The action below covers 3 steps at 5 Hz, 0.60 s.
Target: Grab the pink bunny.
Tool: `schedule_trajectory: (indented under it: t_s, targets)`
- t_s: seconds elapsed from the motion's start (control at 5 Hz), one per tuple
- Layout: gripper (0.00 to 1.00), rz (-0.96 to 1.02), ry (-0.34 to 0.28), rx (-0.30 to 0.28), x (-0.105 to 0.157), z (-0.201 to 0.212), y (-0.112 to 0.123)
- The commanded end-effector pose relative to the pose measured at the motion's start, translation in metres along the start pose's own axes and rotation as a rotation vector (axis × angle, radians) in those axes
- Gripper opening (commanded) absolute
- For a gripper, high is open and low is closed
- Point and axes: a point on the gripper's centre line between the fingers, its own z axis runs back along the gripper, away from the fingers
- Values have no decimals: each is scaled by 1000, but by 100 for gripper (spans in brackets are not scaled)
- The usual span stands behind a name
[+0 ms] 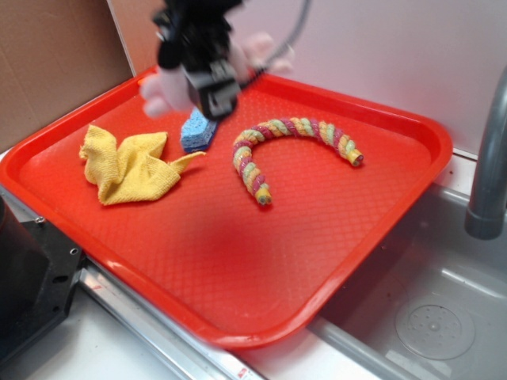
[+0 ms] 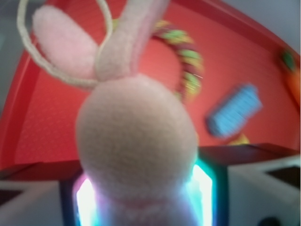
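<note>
Wrist view: the small pale-pink fluffy plush bunny (image 2: 136, 141) fills the frame, its body pinched between the two pads of the claw (image 2: 141, 202), head and both long ears sticking out past the fingertips, thin white loop (image 2: 28, 47) dangling by the ears. So the claw is clamped on the bunny, just below the head, which is why the head flops free.

Exterior view: black claw (image 1: 207, 87) sits above the far-left part of the red plastic tray (image 1: 261, 261), near its back edge, bunny (image 1: 166, 91) bulging out to both sides of it (blurred, so exact height above the tray is unclear, but it looks lifted clear of the surface).

On the tray: blue ridged sponge (image 1: 196, 131) right below the claw, crumpled yellow cloth (image 1: 131, 165) toward the left edge, pink-yellow-green twisted rope toy (image 1: 289, 150) curved across the middle. None touching the bunny. Grey faucet pipe (image 1: 489, 158) and sink off the tray's right edge.

Judgement: grab looks essentially done; grip is on soft plush, so it could slip if squeezed only on fluff.
</note>
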Motion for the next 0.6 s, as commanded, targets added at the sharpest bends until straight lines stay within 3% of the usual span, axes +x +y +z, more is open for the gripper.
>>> schedule_trajectory:
  t_s: [0.0,0.2,0.4]
  targets:
    - [0,295,-39,-114,-25,35,33]
    - [0,340,-64,-106,-30,38,39]
    - [0,313,-45,-68,-23,34,33]
